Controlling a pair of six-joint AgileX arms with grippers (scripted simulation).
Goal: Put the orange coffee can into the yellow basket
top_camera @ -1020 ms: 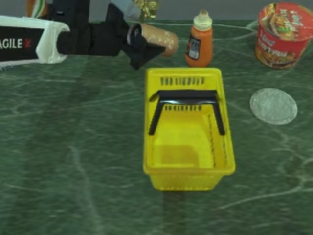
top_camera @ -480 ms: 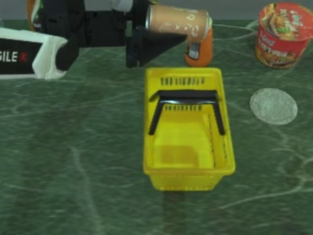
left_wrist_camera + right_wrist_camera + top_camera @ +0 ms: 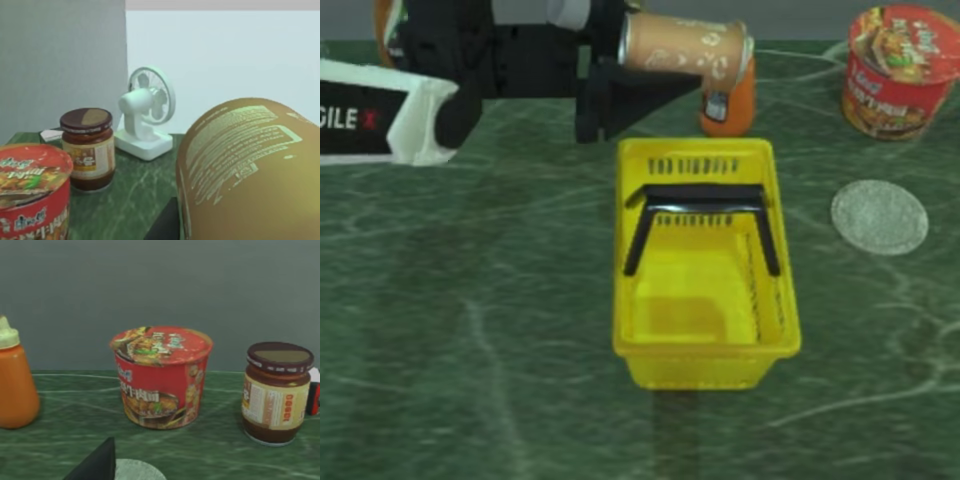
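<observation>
Top view: orange coffee can (image 3: 685, 47) horizontal, lengthwise left-right.

noodle cup (image 3: 900, 68) back right | squeeze bottle (image 3: 732, 105) | grey disc (image 3: 879, 216) | jar (image 3: 276, 392) | fan (image 3: 147, 120)

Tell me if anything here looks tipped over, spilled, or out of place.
Only the orange coffee can lies on its side, and that is because the left gripper holds it sideways in the air beyond the yellow basket. The squeeze bottle and noodle cup stand upright; nothing is spilled.
</observation>
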